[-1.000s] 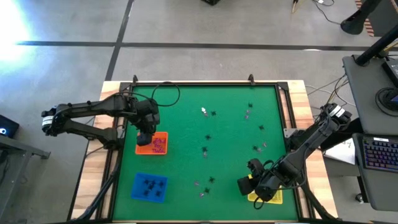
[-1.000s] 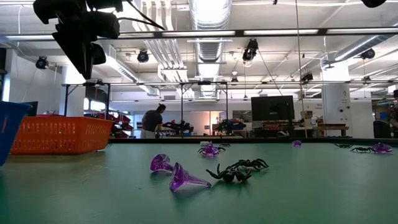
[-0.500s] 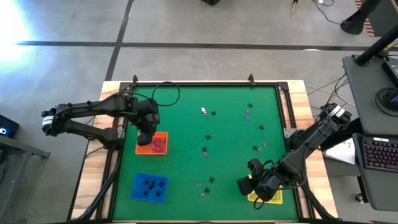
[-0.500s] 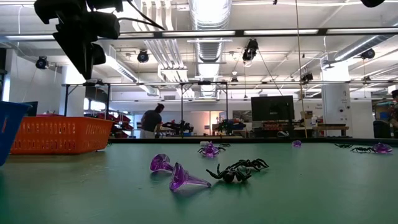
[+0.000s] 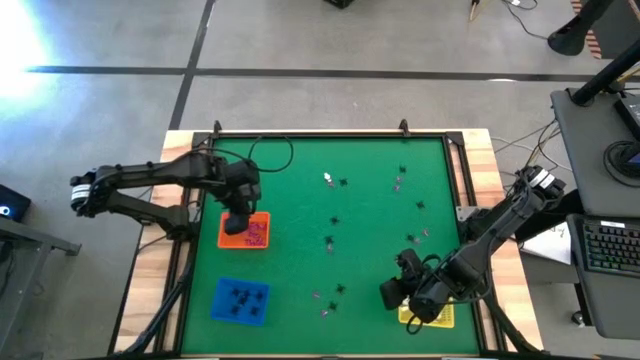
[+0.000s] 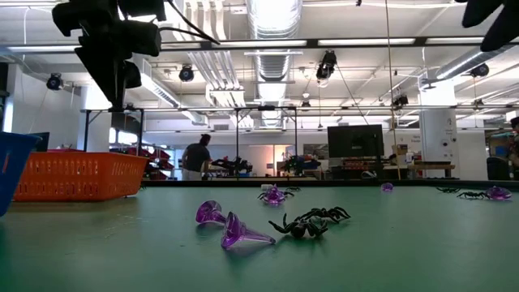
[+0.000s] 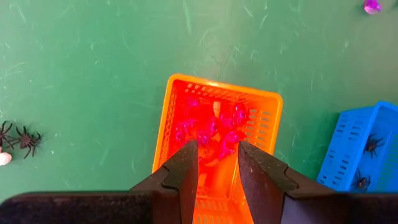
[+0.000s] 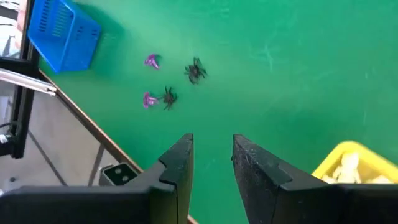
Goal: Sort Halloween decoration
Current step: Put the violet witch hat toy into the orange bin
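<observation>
The left gripper (image 7: 216,163) is held above the orange tray (image 7: 168,112), jaws parted and empty. The right gripper (image 8: 211,158) is hung beside the yellow tray (image 8: 336,160), likewise parted and empty. Purple trinkets (image 7: 214,127) are gathered in orange, black spiders (image 5: 241,298) in the blue tray (image 5: 224,290). More decorations (image 5: 331,243) are left scattered on the green table (image 5: 300,180); sorting is judged partly done.

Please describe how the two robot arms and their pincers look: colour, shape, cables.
Both arms are black and jointed. The left arm carries a looping black cable and a white band at its base. The right arm also has a white band. Each pincer, left and right, has two flat, dark, tapering fingers.
</observation>
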